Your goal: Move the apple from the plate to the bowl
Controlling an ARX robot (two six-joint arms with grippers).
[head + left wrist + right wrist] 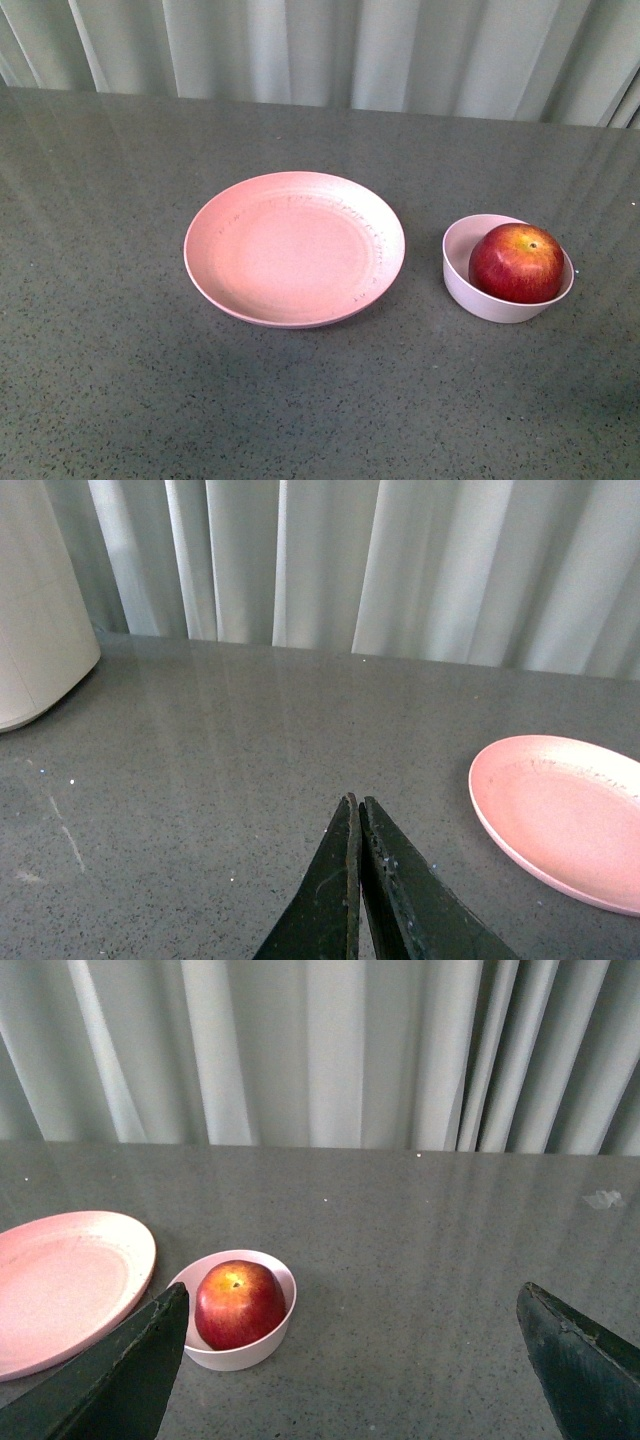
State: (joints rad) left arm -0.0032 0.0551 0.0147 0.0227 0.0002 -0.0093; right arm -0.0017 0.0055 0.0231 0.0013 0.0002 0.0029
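The dark-red apple (516, 262) with its yellow-orange patch sits inside the small pale bowl (462, 277), to the right of the wide pink plate (294, 248), which holds nothing. Neither arm shows in the front view. In the right wrist view my right gripper (353, 1305) is open, its black fingers spread wide and well back from the bowl (275, 1330) and the apple (238, 1303), with the plate (70, 1280) beside them. In the left wrist view my left gripper (357, 800) is shut on nothing above bare table, the plate (565, 815) off to one side.
Everything rests on a grey speckled table (120, 380) backed by pale curtains (330, 50). A large white rounded object (35, 610) stands at the table's edge in the left wrist view. A small pale scrap (604, 1199) lies on the table in the right wrist view.
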